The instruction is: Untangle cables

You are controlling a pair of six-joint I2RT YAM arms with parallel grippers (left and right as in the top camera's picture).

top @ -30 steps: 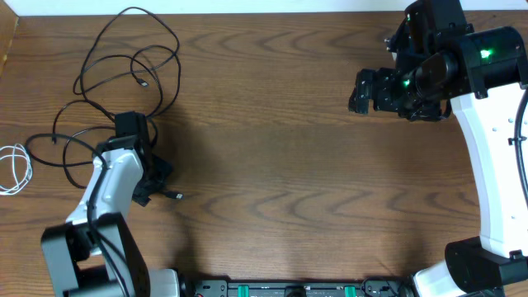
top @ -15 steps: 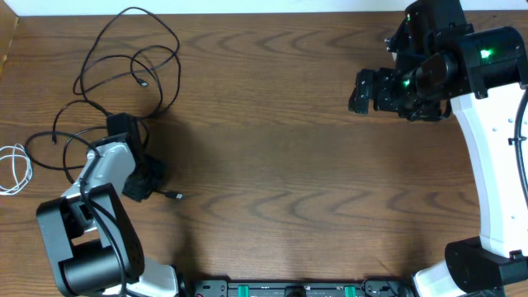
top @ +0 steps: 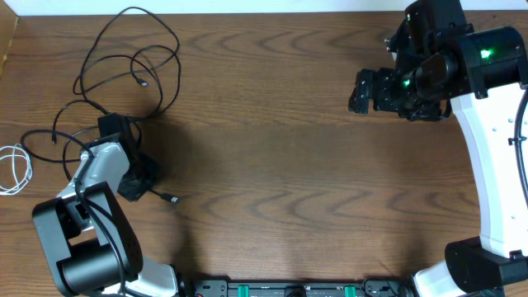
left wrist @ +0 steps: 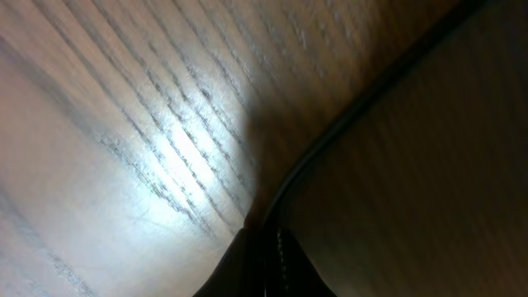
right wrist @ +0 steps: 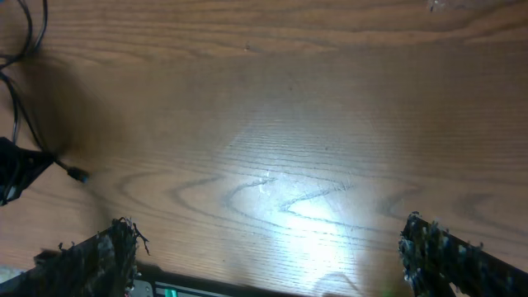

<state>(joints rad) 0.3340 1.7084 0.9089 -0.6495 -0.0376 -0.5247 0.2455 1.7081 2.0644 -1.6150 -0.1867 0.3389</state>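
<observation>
My left gripper (top: 136, 180) is clamped on a black cable (left wrist: 355, 115) at the tangle's (top: 142, 81) near edge, with the right gripper (top: 360, 91) gaping empty far from the tangle, so I fear pulling one-handed may cinch it tighter.

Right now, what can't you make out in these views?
- Left gripper: overhead, its tips sit under its own wrist; the left wrist view is too close and blurred.
- Black cable in its grip: unclear which of the two it is; overhead, the arm covers its run.
- White cable: overhead, cut off by the left edge.
- Plug: too small overhead to tell its type.
</observation>
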